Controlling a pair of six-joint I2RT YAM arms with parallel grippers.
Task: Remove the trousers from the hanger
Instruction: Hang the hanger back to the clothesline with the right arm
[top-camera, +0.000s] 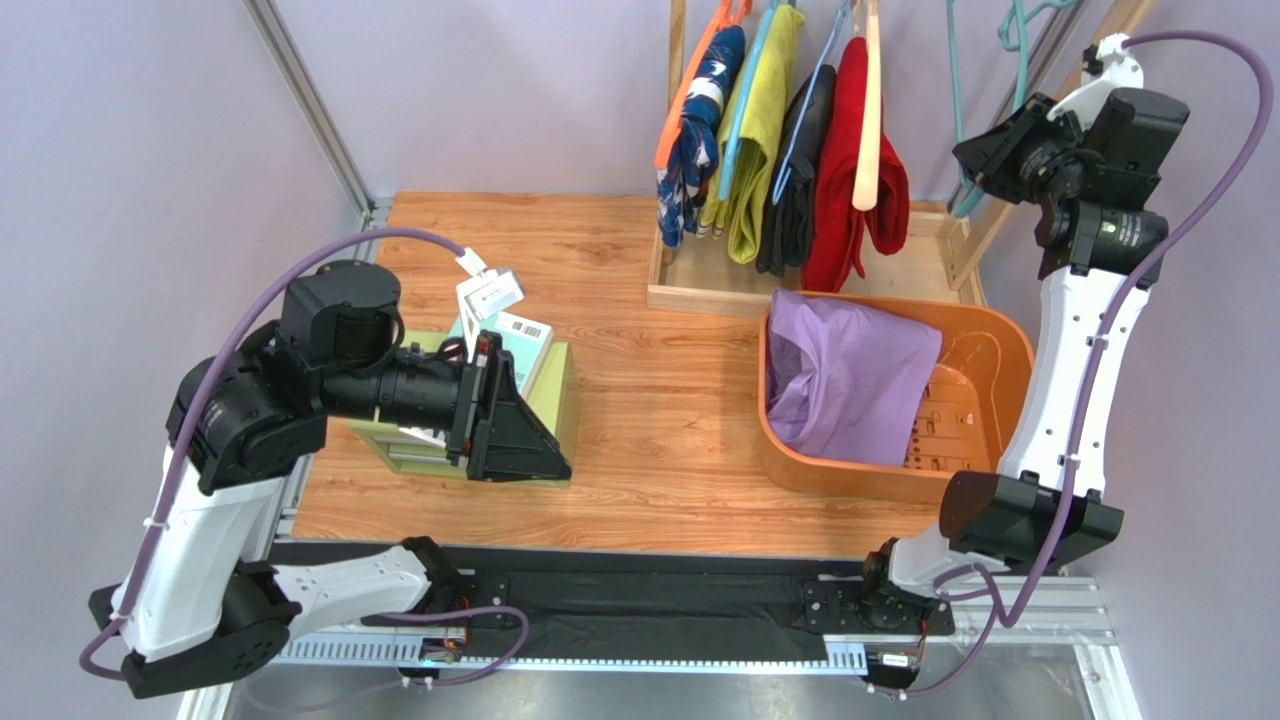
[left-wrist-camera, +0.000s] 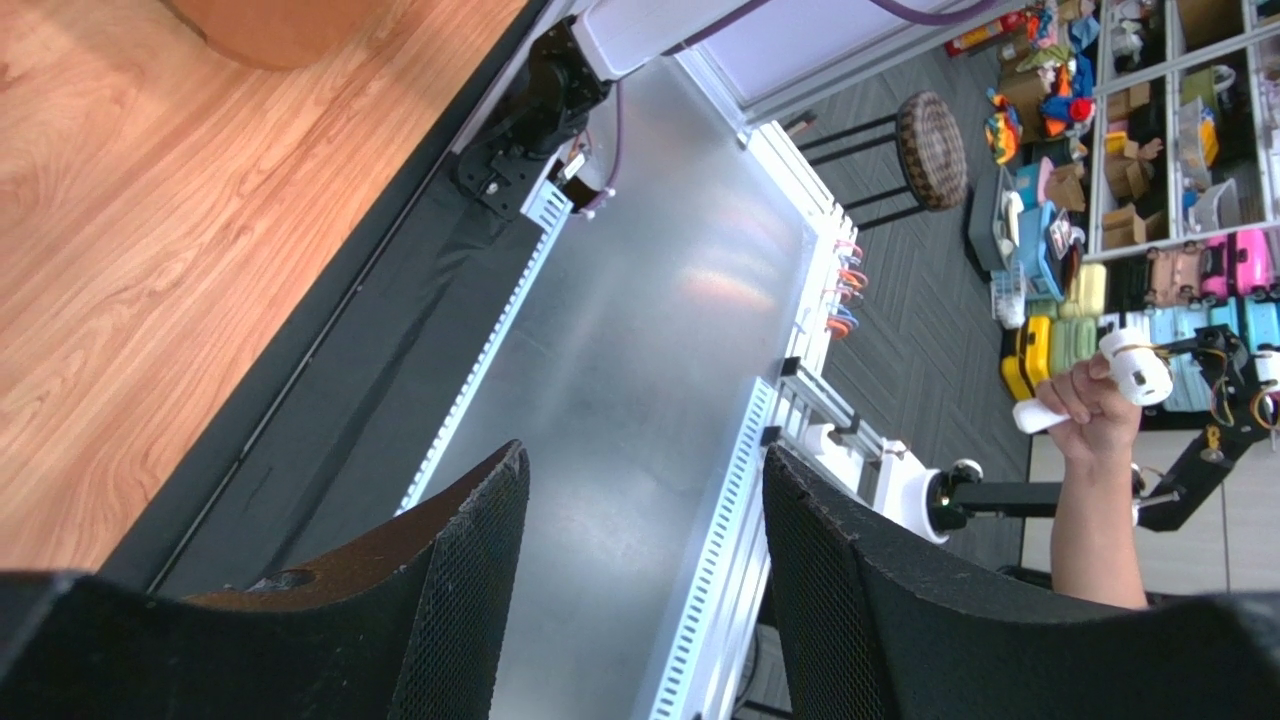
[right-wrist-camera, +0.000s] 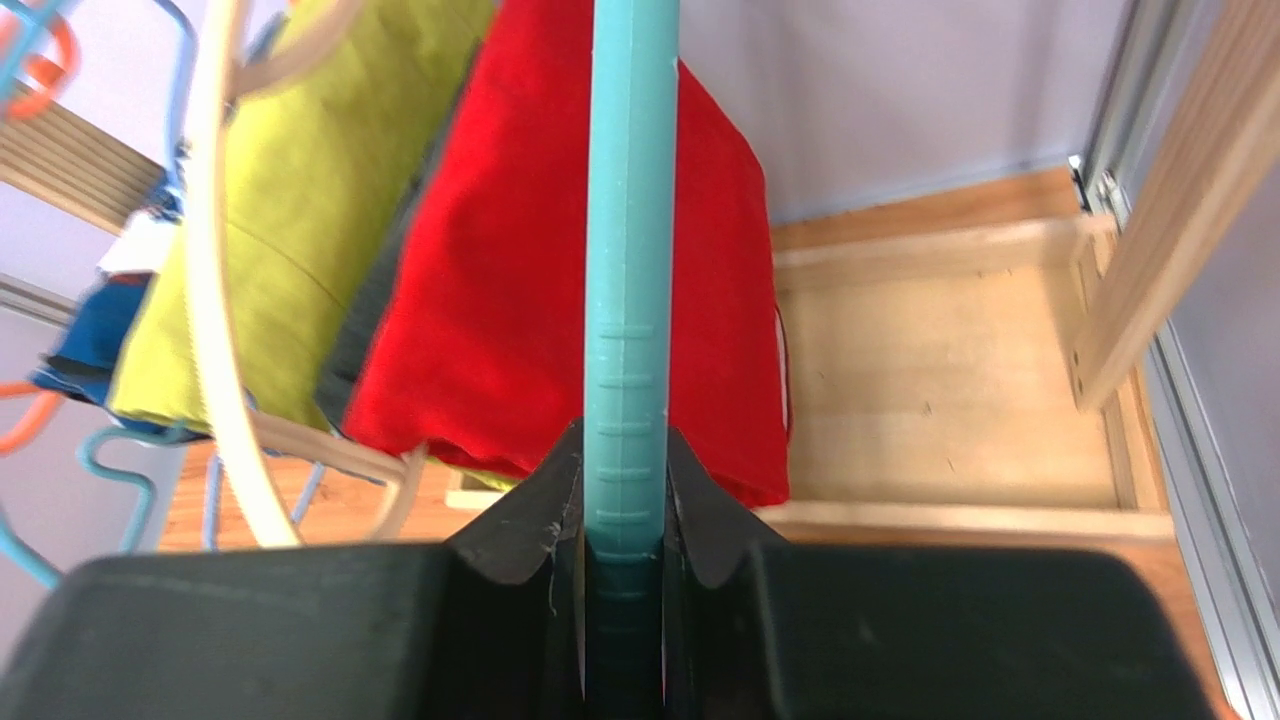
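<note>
Two claws: right claw (right-wrist-camera: 624, 503) clamps ribbed teal hanger (right-wrist-camera: 624, 225); left claw (left-wrist-camera: 646, 548) agape, mesh-textured.

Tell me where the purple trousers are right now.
Top view: the purple trousers lie in the orange basket, right side of the table, near the wooden rack.

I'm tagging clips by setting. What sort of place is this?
Probably a robotics lab's data-collection booth, not a home: plain lilac screens wall a wooden table, and past its edge a person's hand grips a control handle near shelves crammed with toys and boxes.
</note>
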